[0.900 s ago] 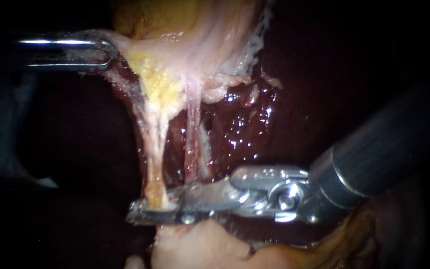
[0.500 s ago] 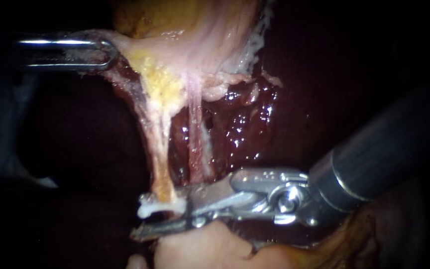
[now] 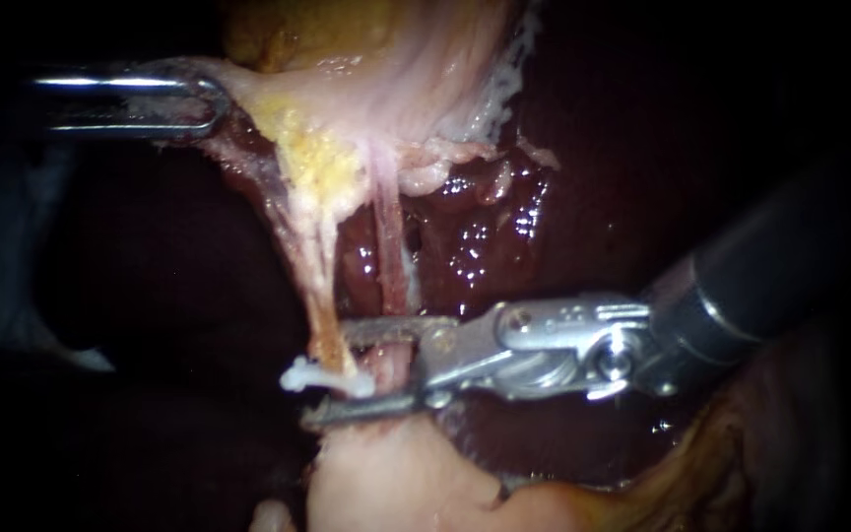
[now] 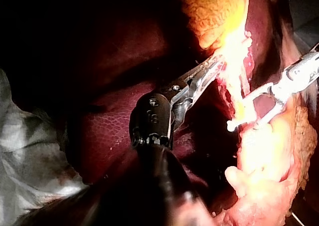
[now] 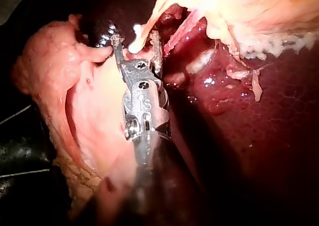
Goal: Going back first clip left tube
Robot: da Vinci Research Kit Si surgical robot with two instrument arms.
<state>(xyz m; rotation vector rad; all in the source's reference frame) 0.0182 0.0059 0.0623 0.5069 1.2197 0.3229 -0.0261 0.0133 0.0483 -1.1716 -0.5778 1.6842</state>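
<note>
Two tubes run down from the gallbladder (image 3: 386, 69). A white clip (image 3: 319, 378) sits across the lower end of the left tube (image 3: 315, 276); it also shows in the left wrist view (image 4: 239, 123). My right instrument (image 3: 361, 369) comes in from the right with its jaws open. They stand above and below the thin pink right tube (image 3: 390, 258), their tips just beside the clip. In the right wrist view the right instrument (image 5: 137, 40) has the clip (image 5: 134, 42) at its tips. My left instrument (image 3: 189, 99) is shut on the gallbladder's edge and holds it stretched.
Dark, wet liver (image 3: 583, 197) lies behind the tubes and to the right. A pale pink lump of tissue (image 3: 396, 483) sits just under the right instrument's lower jaw. A grey cloth (image 4: 30, 156) lies beside the left instrument's shaft.
The right instrument's jaws have opened off the left tube, leaving the white clip on it, and the instrument has drawn back to the right and slightly up. The left instrument has stayed put.
</note>
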